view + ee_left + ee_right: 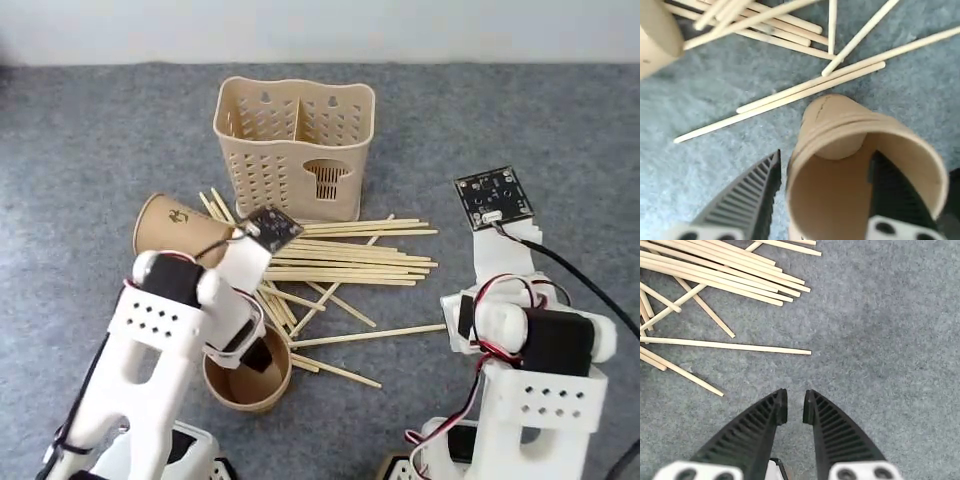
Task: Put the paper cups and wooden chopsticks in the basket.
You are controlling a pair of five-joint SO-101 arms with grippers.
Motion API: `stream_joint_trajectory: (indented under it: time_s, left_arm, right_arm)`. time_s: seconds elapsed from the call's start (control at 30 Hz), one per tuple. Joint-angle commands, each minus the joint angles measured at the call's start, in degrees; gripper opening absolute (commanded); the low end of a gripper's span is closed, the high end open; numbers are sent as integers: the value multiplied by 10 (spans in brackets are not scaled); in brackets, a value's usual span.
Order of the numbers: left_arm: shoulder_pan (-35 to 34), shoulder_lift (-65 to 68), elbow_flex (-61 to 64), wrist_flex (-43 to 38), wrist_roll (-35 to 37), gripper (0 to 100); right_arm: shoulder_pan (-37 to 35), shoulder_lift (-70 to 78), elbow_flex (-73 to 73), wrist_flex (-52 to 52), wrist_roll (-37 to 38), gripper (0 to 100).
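Because the paper cup point(835, 125) near the tabletop's point(80, 150) front edge is light, thin and easily crushed, its rim wants a gentle pinch; the left gripper point(826, 167) straddles that wall, fingers spread, one inside. The right gripper point(795, 407), nearly pressed together, holds nothing. Stiff, slim chopsticks point(340, 262) lie before the basket point(290, 170). A second cup point(175, 228) bears a small unreadable mark
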Motion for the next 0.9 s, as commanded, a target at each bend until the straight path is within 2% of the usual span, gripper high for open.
stream_joint_trajectory:
  time_s: [0.0, 0.17, 0.3, 0.4, 0.6, 0.73, 0.87]
  left_arm:
    - [-4, -12, -68, 19, 7, 273]
    - [-4, -12, -109, 19, 7, 273]
    - [-34, -12, -151, 19, 8, 273]
    - [-76, -12, -186, 19, 8, 273]
    - [-205, -8, -242, 13, 3, 273]
    - [-270, -6, -243, -23, -21, 273]
    - [-306, 34, -240, -65, -36, 272]
  right_arm:
    - [2, -5, -2, 15, 6, 69]
    - [4, -5, -2, 15, 6, 69]
    - [3, -5, -2, 15, 6, 69]
    - [2, -5, -2, 15, 6, 69]
    - [2, -5, -2, 15, 5, 69]
    - [2, -5, 0, 15, 4, 69]
    - [1, -8, 22, 7, 5, 72]
